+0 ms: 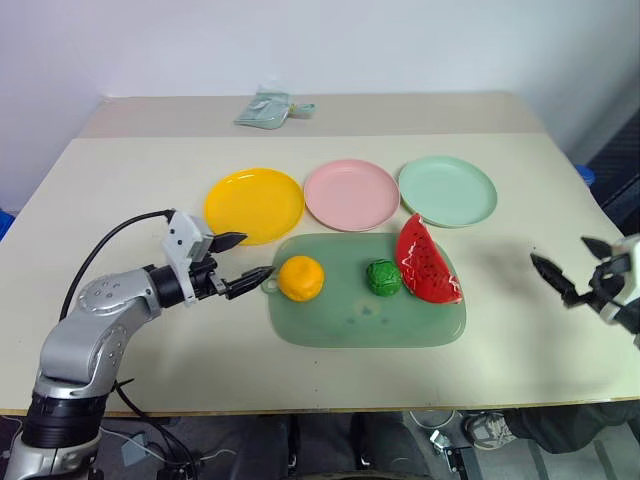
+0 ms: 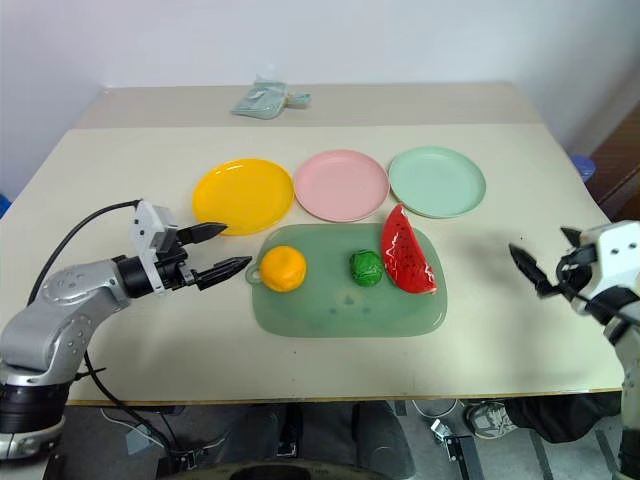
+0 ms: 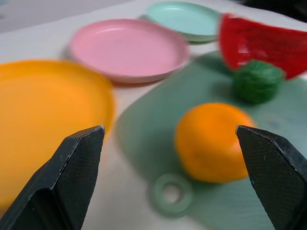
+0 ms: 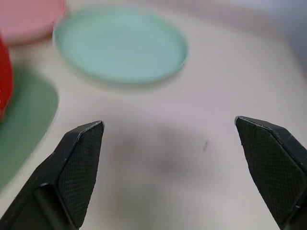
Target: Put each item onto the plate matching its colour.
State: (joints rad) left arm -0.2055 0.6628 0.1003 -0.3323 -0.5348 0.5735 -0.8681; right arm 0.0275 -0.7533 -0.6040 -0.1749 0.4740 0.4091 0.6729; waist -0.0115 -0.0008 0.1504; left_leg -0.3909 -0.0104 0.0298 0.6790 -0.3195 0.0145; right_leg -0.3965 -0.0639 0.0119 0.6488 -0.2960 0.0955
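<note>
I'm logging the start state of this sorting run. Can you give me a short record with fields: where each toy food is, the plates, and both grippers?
orange fruit: on the green mat, at its end nearest the left gripper
green vegetable: on the mat, middle
watermelon wedge: on the mat, beside the vegetable
yellow plate: empty
pink plate: empty
mint green plate: empty
left gripper: open, pointing at the orange fruit, holding nothing
right gripper: open, over bare table, holding nothing
far table edge: small pale green packet

no readable text, no labels, no brands, no numbers on anything in view
</note>
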